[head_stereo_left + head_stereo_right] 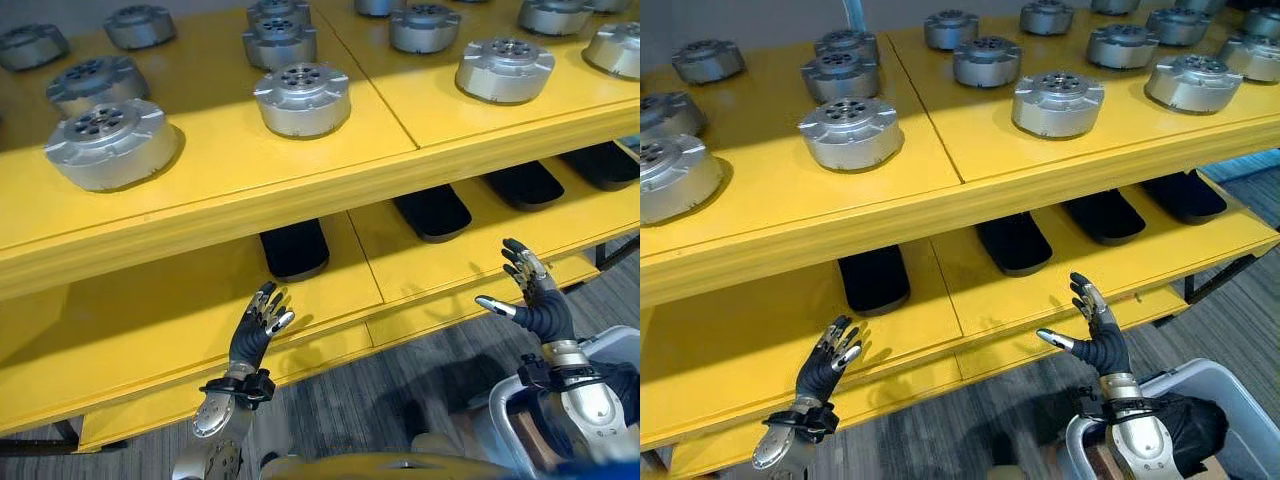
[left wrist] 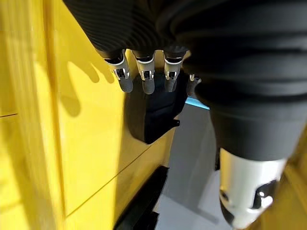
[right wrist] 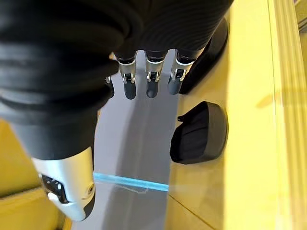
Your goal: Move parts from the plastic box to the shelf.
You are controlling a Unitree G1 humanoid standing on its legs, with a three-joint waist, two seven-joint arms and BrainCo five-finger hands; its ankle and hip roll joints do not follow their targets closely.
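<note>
Both hands are empty. The left robot hand [image 1: 258,325] and right robot hand [image 1: 532,290] hover with fingers spread and relaxed before the front edge of the yellow metal shelf's [image 1: 330,180] lower deck.

The round silver machined metal parts [image 1: 302,98] already stand in rows on the upper deck. The grey plastic box [image 1: 1230,400] sits low at the robot's right, its contents partly visible.

The risk, as I judge it: the upper deck is crowded, so a newly set part could knock a neighbour or sit too near the front edge and tip off. Hollow black trays [image 1: 294,248] lie along the lower deck, and the overhanging upper deck could catch a rising hand.
</note>
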